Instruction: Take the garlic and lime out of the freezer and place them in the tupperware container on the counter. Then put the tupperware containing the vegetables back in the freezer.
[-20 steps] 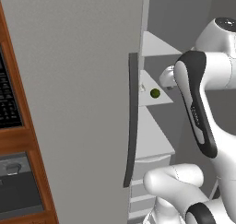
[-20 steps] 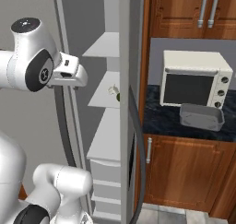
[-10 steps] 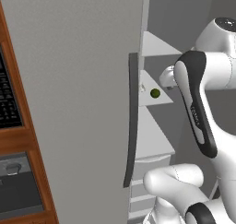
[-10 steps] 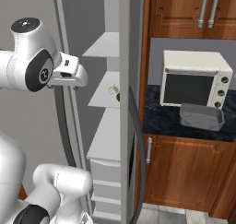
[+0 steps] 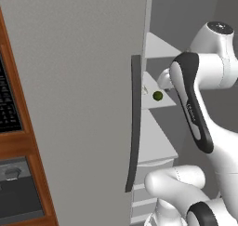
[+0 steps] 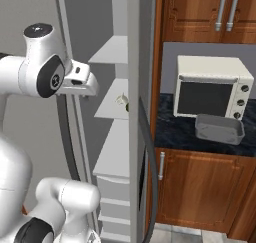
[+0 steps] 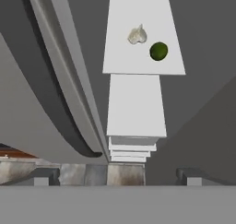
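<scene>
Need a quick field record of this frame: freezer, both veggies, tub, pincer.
freezer: door open, pale shelves exposed
garlic: on a freezer shelf, beside the lime, apart from it
lime: same shelf, untouched
tupperware container: on the counter, in front of the cream oven, looks empty
pincer: open, holding nothing, looking down at the shelf from above
task state: nothing moved to the tub yet

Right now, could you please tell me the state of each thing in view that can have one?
freezer door: open
garlic: on a freezer shelf, beside the lime
lime: on the same shelf, untouched
tupperware container: on the counter, empty
pincer: open, holding nothing
</scene>
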Controlling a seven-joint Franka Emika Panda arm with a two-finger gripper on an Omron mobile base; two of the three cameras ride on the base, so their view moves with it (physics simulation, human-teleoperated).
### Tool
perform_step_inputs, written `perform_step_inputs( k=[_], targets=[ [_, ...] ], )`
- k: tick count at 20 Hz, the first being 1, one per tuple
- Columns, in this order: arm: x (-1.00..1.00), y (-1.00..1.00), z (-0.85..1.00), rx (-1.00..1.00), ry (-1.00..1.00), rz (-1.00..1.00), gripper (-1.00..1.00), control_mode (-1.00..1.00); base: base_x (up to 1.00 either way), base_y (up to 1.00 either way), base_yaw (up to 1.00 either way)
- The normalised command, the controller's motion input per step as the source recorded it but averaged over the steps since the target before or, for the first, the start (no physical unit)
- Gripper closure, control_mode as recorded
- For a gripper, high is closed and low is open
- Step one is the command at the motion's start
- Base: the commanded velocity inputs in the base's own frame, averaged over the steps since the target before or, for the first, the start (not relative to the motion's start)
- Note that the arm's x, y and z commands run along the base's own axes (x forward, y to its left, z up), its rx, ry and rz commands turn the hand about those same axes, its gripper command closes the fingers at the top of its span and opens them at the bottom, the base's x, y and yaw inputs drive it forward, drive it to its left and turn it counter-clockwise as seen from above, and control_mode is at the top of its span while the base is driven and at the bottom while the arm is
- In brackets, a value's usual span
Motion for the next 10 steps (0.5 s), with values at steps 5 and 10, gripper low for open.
perform_step_inputs(
  k=[5,10],
  targets=[
    [0.07,-0.08,-0.41,0.03,0.02,0.00,-1.00,-1.00,0.00,0.00,0.00],
    [0.25,-0.06,-0.36,0.01,0.03,0.00,-1.00,-1.00,0.00,0.00,0.00]
  ],
)
